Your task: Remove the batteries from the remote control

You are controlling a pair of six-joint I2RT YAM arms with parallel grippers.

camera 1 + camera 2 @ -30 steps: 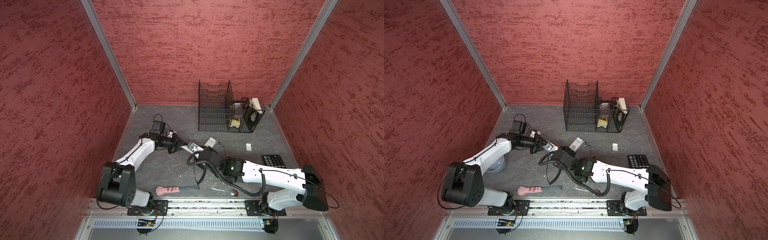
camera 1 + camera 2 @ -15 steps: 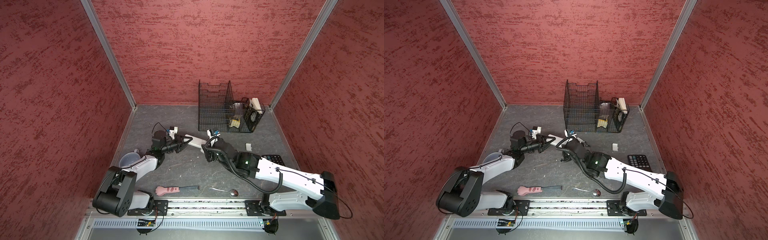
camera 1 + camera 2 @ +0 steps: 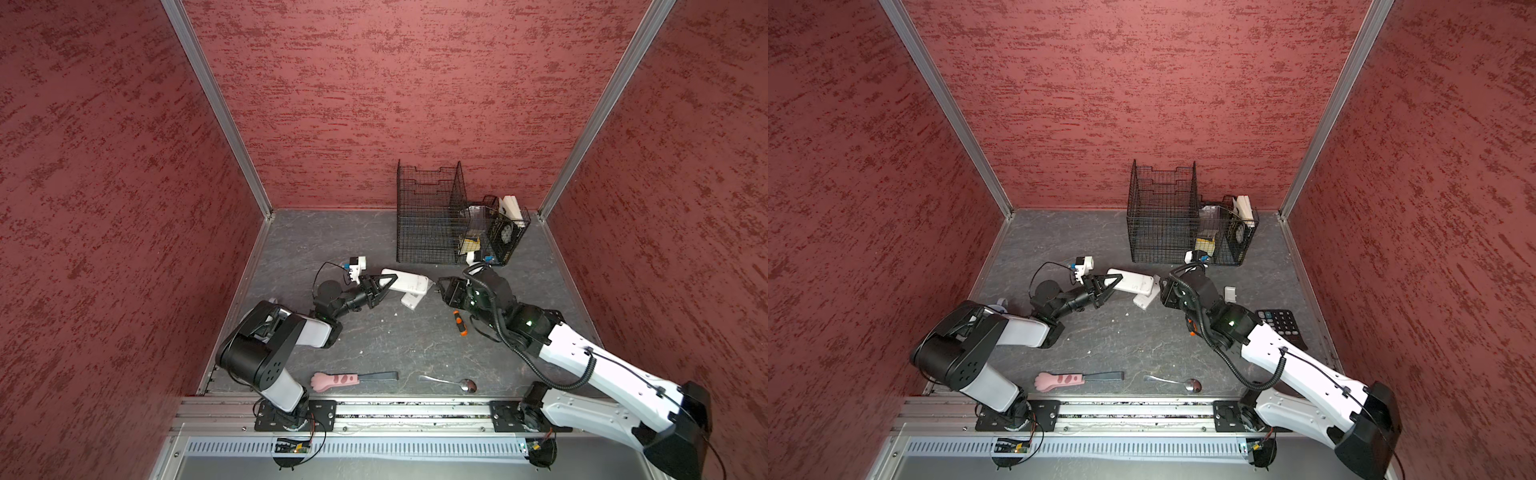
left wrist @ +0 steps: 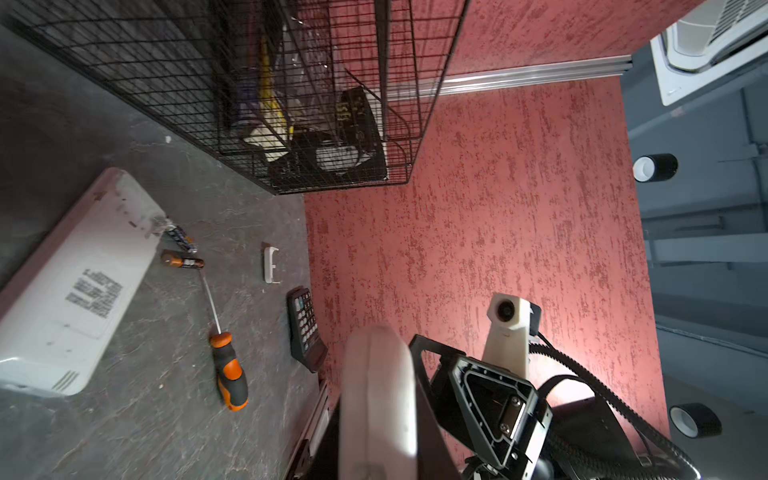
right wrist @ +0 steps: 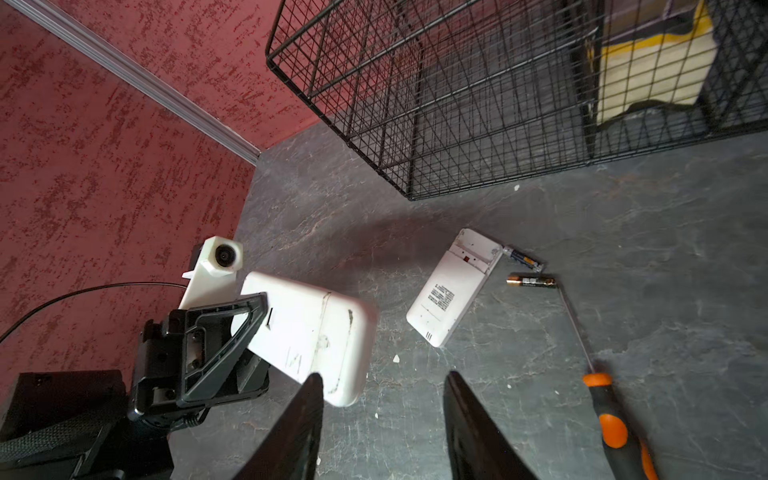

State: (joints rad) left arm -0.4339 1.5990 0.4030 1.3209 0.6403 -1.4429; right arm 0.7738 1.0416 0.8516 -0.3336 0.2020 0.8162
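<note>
**Emptying done, by the look of it: both cells lie on the desk**

Starting nearest the rail, a pink paw-handled scraper [image 3: 334, 381] and a spoon [image 3: 468, 385] lie unused on the desk [image 3: 395, 340]; neither seems to serve this job. Further in lies the orange-handled screwdriver [image 5: 615, 424], its thin shaft pointing at the batteries, probably set down after prying.

The right gripper [image 5: 382, 376] hovers above the desk with its jaws spread and empty, likely ready to pick something up. The left gripper [image 3: 380, 286] has its jaws pressed on one end of a white casing [image 5: 307, 332], holding it off the desk.

Beyond lies the remote control [image 5: 449, 295], label up, its compartment open and apparently bare. The two batteries [image 5: 531, 281] rest on the desk just beside that open end. The small white cover [image 4: 271, 264] sits apart, near a calculator [image 4: 305, 328]. Farthest back stands a wire basket [image 3: 428, 216].
</note>
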